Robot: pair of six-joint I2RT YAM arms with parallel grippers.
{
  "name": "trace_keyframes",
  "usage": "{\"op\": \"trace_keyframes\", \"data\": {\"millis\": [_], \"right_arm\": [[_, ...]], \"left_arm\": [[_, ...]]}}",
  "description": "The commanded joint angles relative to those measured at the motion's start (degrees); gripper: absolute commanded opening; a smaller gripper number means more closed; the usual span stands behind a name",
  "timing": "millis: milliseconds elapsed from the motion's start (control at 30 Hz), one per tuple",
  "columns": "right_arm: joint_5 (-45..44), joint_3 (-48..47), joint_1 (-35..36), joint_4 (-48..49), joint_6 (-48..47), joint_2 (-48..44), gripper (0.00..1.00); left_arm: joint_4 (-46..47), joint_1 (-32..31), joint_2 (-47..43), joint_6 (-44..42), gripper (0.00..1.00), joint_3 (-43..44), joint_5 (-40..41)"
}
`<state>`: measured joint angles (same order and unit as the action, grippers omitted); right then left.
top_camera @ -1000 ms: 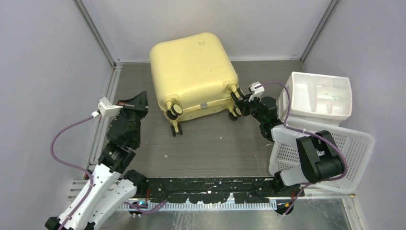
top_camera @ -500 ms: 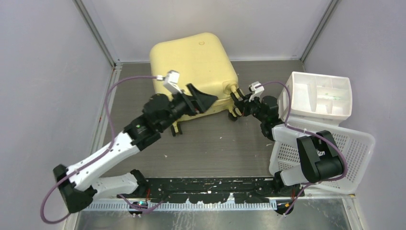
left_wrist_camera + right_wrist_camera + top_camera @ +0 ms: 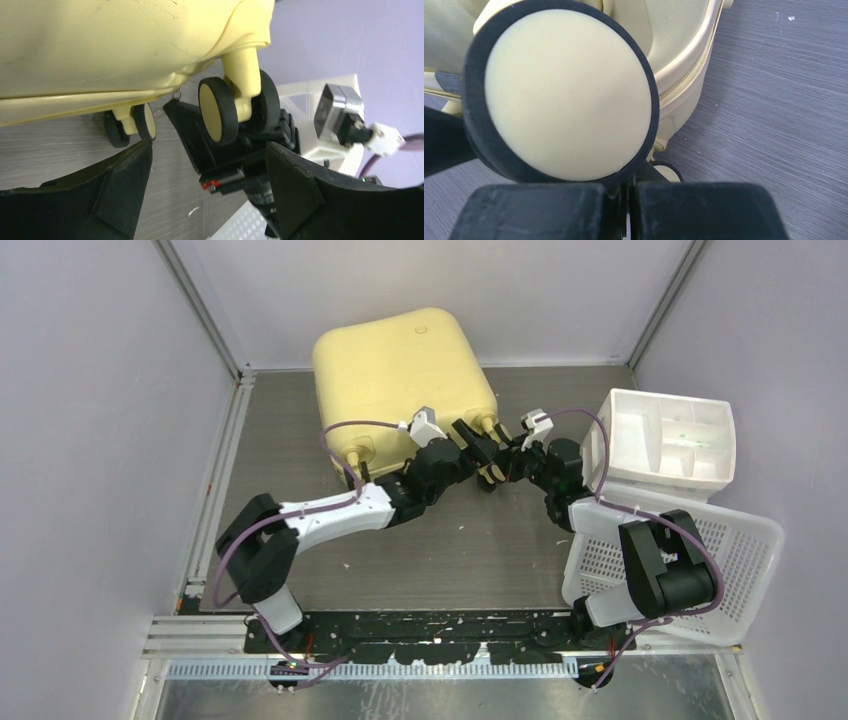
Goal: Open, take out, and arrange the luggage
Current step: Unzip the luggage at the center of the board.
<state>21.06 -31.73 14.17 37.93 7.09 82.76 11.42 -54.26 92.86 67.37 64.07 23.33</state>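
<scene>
Luggage [image 3: 400, 380] at twelve o'clock unopened, nothing out yet; left jaws gape empty by a wheel [image 3: 220, 107], right jaws closed tight

left end effector [image 3: 477, 448] opened, reached luggage [image 3: 400, 370] wheel [image 3: 218, 111]

- I see plain lilac-grey panels on three sides: back wall [image 3: 430, 280], left wall [image 3: 90, 440], right wall [image 3: 760, 340].
- An aluminium post [image 3: 200, 310] stands in each back corner.
- The floor [image 3: 440, 550] is dark grey wood grain with small white specks.
- A brushed metal strip [image 3: 700, 690] runs along my near edge.
- The light is soft and even.
</scene>
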Motion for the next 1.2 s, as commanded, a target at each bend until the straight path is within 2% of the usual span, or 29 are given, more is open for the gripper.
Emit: {"op": "trace_keyframes", "data": {"millis": [0,300,467,700,800,933,1000,1167], "right_arm": [[1.4,-2.6,-0.5,1.2,1.4,0.6,0.01],[2.0,-2.7,-0.9,1.3,2.1,0.2,0.01],[2.3,-2.8,-1.1,1.4,2.3,0.4,0.01],[2.2,-2.9,-1.7,1.4,2.2,0.2,0.01],[2.5,-2.9,-2.0,1.3,1.9,0.2,0.01],[2.2,-3.2,-2.2,0.4,1.2,0.1,0.01],[2.2,-3.2,-2.3,0.1,0.7,0.2,0.01],[2.9,-3.3,-2.3,-0.2,-0.3,-0.5,0.01]], "left_arm": [[6.5,0.0,4.2,6.9,0.84,6.3,5.0],[9.0,-1.2,9.4,9.5,0.81,9.8,10.5],[6.8,-1.3,12.5,10.7,0.8,13.7,11.6],[6.5,-1.2,16.2,12.4,0.51,16.2,11.3],[7.8,-1.0,15.9,10.8,0.23,15.8,10.9],[9.7,-0.6,13.1,7.5,0.04,14.1,10.2],[10.6,-0.4,11.1,5.5,0.01,12.9,9.7],[12.1,0.1,5.7,0.4,0.0,9.9,7.9]]}}
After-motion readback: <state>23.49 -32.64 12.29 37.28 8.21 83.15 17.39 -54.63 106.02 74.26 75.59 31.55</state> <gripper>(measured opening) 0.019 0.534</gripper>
